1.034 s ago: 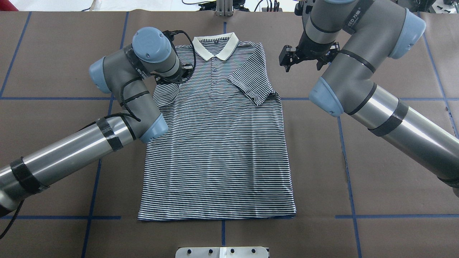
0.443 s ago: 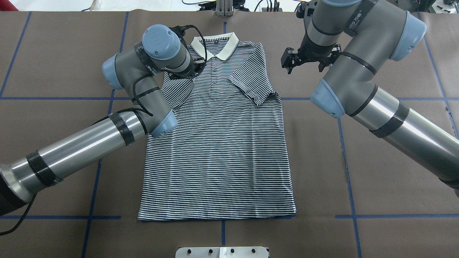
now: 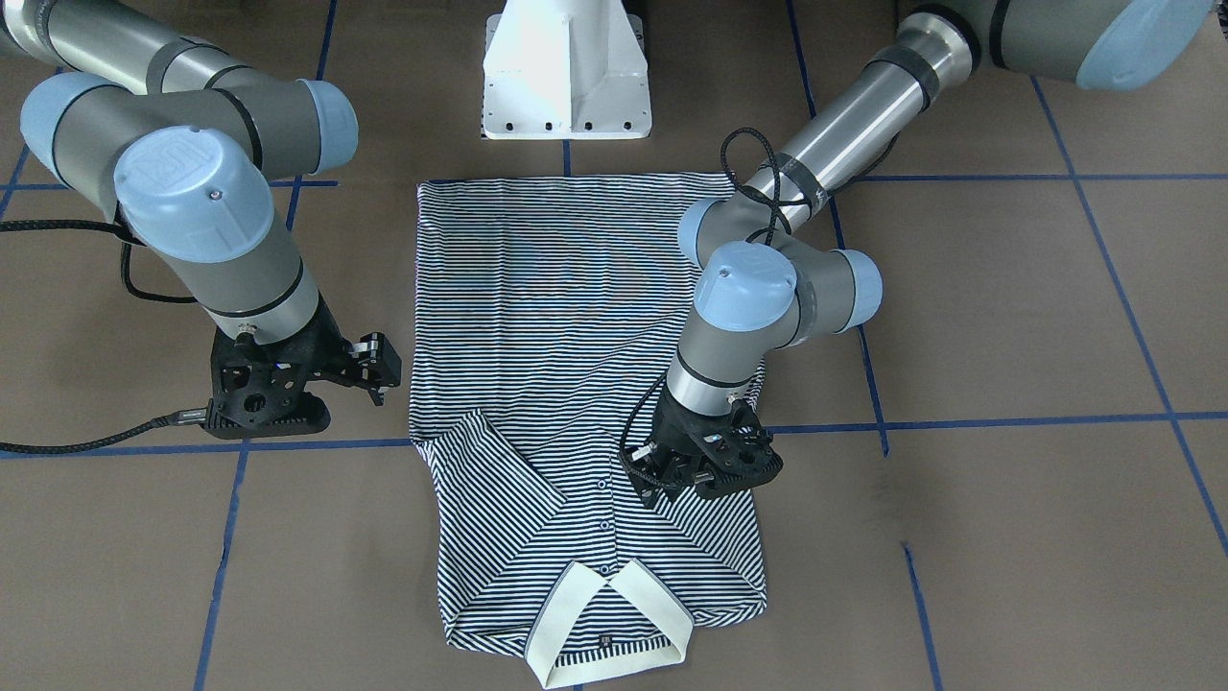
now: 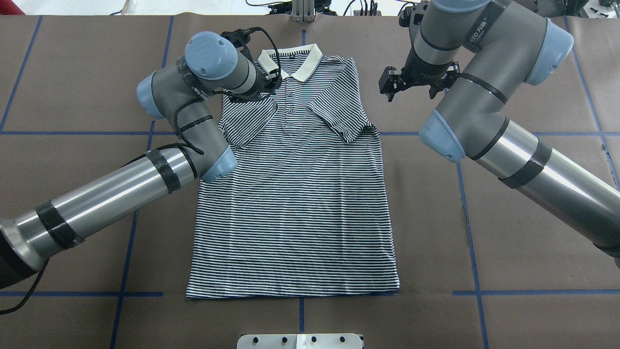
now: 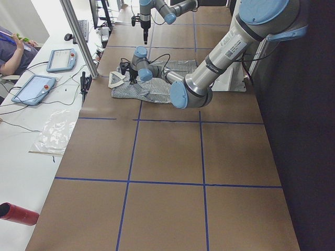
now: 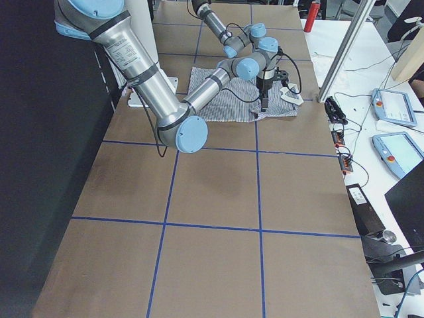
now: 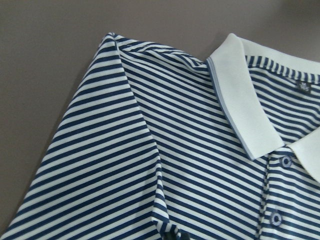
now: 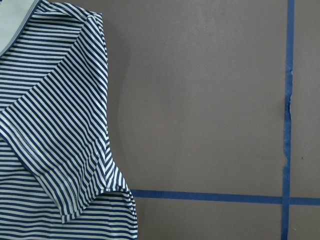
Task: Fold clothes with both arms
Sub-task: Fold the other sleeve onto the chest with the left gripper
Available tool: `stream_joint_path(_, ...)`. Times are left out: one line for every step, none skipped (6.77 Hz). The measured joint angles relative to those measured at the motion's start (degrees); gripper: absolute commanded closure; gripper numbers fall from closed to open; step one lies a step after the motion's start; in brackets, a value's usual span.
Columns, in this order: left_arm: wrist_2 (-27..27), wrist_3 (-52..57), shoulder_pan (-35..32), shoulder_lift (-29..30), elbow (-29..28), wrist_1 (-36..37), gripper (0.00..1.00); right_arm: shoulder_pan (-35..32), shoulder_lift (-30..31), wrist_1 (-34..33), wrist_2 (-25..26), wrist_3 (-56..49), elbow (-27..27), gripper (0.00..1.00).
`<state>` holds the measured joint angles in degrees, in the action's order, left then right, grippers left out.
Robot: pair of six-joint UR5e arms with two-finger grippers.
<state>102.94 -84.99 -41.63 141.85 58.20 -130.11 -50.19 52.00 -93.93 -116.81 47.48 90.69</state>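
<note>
The striped shirt point(image 4: 295, 203) lies flat and front up in the middle of the brown table point(image 4: 508, 242). Its collar point(image 4: 290, 60) is at the far side from the robot, and both sleeves are folded in over the chest. The left gripper point(image 3: 662, 477) hangs low over the near folded sleeve point(image 4: 247, 121); I cannot tell whether its fingers are parted. The right gripper point(image 3: 381, 369) hovers beside the shirt, off the cloth, with its fingers spread.

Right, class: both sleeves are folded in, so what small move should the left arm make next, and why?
Probably lift the left gripper clear of the polo shirt: its left sleeve already lies flat across the chest, like the right sleeve.
</note>
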Motion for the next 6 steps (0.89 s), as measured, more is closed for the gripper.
stream_joint_path(0.18, 0.45, -0.12, 0.0, 0.02, -1.08, 0.0, 0.04, 1.73, 4.19, -0.06, 0.26, -0.51, 0.0)
stream_joint_path(1.57, 2.06, -0.26, -0.26, 0.45, -0.98, 0.0, 0.11, 2.91, 7.37, -0.58, 0.95, -1.16, 0.0)
stream_joint_path(4.09, 4.55, -0.44, -1.84, 2.94, 1.38, 0.0, 0.54, 3.79, 8.87, -1.2, 3.58, -1.07, 0.0)
stream_joint_path(5.93, 7.8, -0.56, -5.79, 9.6, 6.05, 0.0, 2.22, 5.83, 10.21, -1.05, 8.94, 1.03, 0.0)
stream_joint_path(6.65, 11.72, -0.64, -12.18, 19.78, 10.71, 0.0, 5.76, 10.03, 12.3, 1.23, 15.88, 6.02, 0.0)
stream_joint_path(6.9, 15.47, -0.67, -18.89, 30.14, 14.61, 0.0, 11.35, 15.62, 14.8, 5.79, 24.48, 12.59, 0.0)
